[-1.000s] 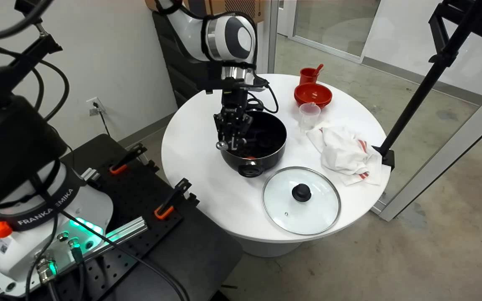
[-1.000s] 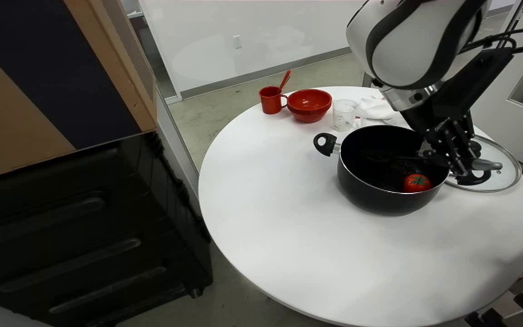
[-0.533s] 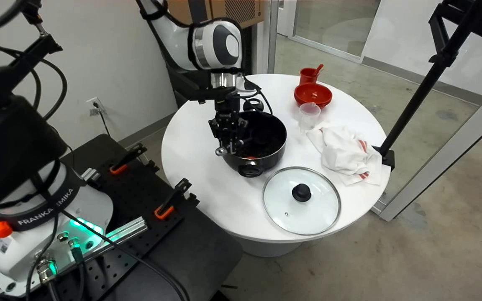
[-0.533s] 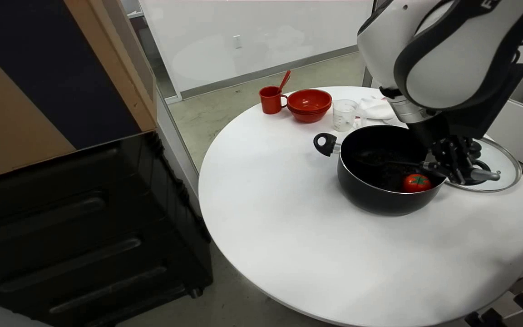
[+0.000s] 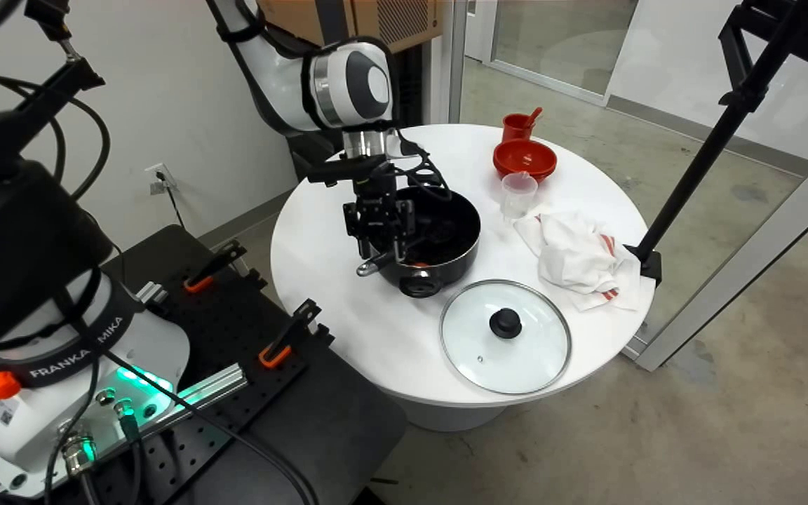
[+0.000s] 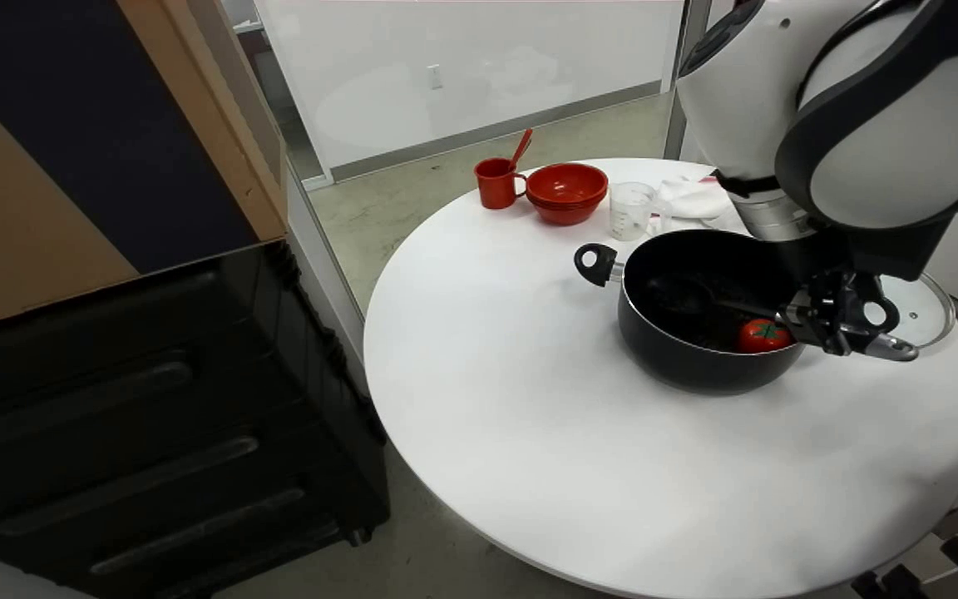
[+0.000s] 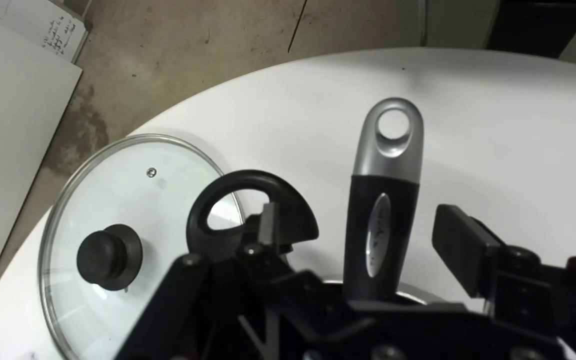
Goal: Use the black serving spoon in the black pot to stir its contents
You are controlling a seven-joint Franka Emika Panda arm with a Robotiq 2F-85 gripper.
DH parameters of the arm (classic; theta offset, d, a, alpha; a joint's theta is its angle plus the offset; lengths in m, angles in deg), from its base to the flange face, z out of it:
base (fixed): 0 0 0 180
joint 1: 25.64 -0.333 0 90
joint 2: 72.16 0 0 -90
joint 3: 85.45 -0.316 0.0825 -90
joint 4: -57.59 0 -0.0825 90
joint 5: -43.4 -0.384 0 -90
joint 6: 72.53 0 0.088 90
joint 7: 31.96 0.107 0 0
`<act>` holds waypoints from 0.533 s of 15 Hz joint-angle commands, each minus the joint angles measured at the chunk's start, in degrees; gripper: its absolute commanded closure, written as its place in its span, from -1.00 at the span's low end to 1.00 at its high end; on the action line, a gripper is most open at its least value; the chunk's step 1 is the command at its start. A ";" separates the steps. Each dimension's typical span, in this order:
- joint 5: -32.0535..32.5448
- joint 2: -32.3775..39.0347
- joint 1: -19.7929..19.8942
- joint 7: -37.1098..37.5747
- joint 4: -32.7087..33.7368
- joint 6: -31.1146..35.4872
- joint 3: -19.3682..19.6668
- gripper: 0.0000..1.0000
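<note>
Right of centre in the wrist view, the serving spoon (image 7: 382, 212) is black with a silver handle end. Right of centre in an exterior view, the pot (image 6: 708, 373) is black, the tomato (image 6: 762, 336) red with a green star.

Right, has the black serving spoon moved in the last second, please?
Yes: in both exterior views, the black serving spoon has dropped at its handle end, relative to the black pot.

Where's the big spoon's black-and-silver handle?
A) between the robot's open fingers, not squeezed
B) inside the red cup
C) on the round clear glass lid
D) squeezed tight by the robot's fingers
A: the wrist view shows the black-and-silver handle between the open jaws of the black two-fingered gripper, with white table showing on both sides.
</note>
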 commanded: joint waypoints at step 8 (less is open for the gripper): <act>-10.25 -15.27 1.85 -6.89 -8.48 5.83 -5.84 0.81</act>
